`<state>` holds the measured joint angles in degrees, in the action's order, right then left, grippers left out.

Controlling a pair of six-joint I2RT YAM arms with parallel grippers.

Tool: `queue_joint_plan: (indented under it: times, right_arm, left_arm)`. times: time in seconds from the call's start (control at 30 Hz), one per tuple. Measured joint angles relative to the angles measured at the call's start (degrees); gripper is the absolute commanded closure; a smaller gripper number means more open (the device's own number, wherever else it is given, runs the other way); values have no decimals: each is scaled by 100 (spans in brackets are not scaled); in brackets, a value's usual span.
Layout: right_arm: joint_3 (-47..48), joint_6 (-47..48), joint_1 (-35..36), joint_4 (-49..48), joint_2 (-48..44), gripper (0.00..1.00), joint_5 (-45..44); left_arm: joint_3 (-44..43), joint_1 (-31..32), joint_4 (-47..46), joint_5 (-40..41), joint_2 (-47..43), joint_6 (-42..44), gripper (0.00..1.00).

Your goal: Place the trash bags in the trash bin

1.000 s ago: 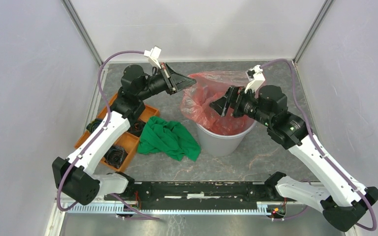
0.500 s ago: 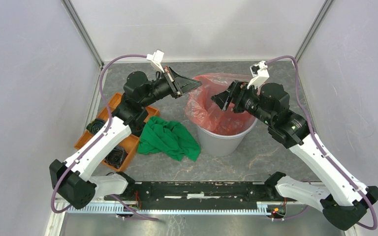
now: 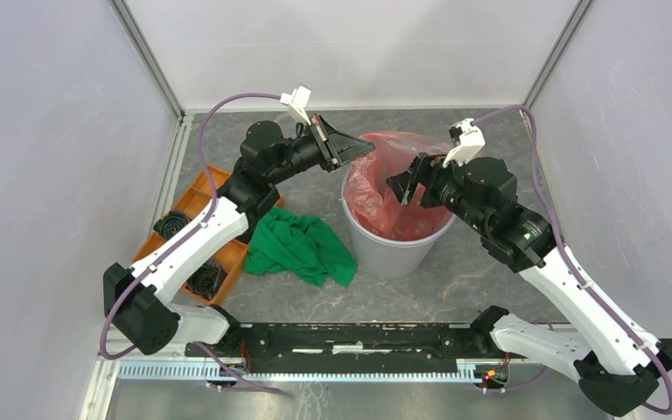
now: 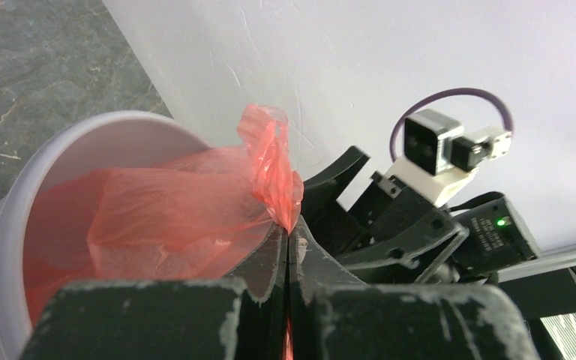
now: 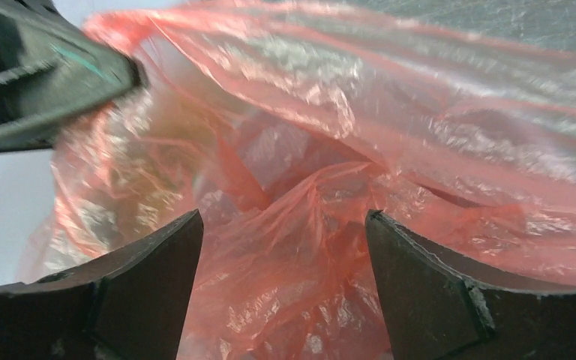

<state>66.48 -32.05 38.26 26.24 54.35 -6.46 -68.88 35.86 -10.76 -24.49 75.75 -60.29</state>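
Note:
The red-pink trash bag (image 3: 394, 188) sits inside the grey-white trash bin (image 3: 385, 254) at the table's middle, its film bulging above the rim. My left gripper (image 3: 363, 150) is shut on the bag's left edge above the bin's far-left rim. In the left wrist view the film (image 4: 266, 161) sticks out from the closed fingertips (image 4: 289, 232) over the bin (image 4: 15, 195). My right gripper (image 3: 400, 188) is open above the bin's mouth. In the right wrist view its fingers (image 5: 157, 262) stand wide apart over crumpled bag film (image 5: 307, 217), holding nothing.
A green cloth (image 3: 302, 247) lies left of the bin. An orange compartment tray (image 3: 214, 249) with black rolls (image 3: 203, 278) stands further left, under the left arm. The enclosure's white walls close in at the back and sides.
My left gripper has moved right with the bag edge, pulling the film from beyond the bin's left side to over its rim. My right gripper has shifted slightly right and up over the bin.

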Motion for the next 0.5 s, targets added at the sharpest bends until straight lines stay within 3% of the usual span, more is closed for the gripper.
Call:
queue_joint_plan:
  times: [0.17, 0.23, 0.33, 0.4, 0.5]
  right_arm:
    - [-297, 48, 0, -28, 33, 26, 247]
    - [-358, 68, 0, -13, 120, 38, 308]
    - [-358, 205, 9, 39, 190, 77, 227]
    - [-358, 323, 22, 76, 105, 96, 94]
    - [-361, 608, 26, 122, -245, 100, -129]
  left_arm:
    - [-214, 31, -20, 28, 59, -35, 98]
    - [-260, 52, -39, 35, 61, -37, 98]
    - [-299, 66, -37, 39, 72, -37, 98]
    - [-323, 66, 0, 48, 87, -33, 98]
    - [-334, 55, 170, 85, 98, -20, 98]
